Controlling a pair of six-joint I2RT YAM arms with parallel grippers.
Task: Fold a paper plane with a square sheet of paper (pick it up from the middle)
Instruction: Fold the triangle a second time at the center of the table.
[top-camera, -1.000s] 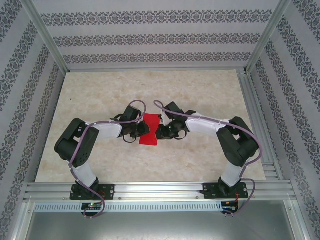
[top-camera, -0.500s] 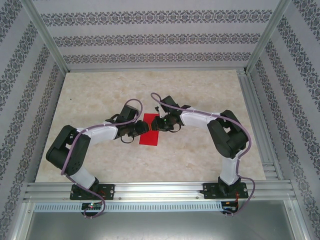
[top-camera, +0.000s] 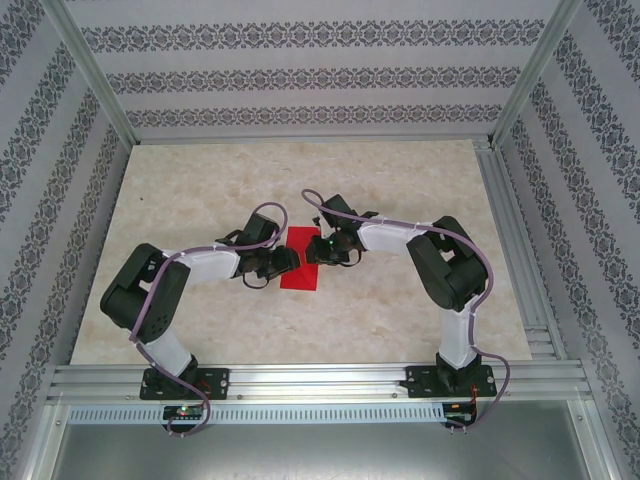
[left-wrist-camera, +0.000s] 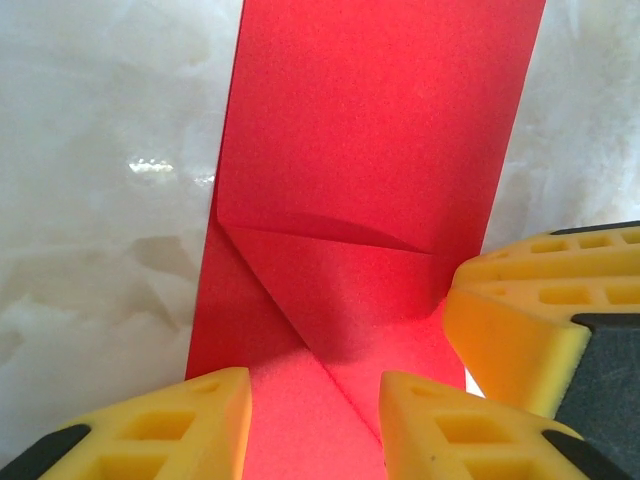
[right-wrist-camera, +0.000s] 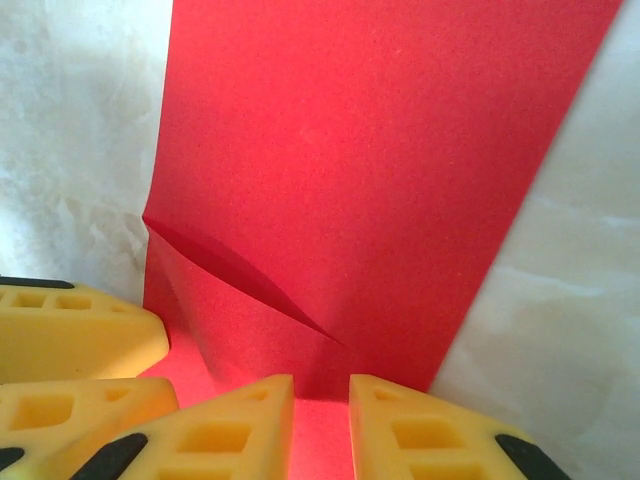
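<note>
Paper plane (left-wrist-camera: 370, 150) looks light, floppy, flat on table (top-camera: 200, 200), so pinch a raised fold mid-sheet; left gripper (left-wrist-camera: 312, 400) jaws open, right gripper (right-wrist-camera: 320, 400) jaws barely parted.

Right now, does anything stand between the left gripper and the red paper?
Nothing visible does. The left gripper is at the red paper, fingers apart over its edge. The right gripper sits at the opposite side, not in between.
</note>
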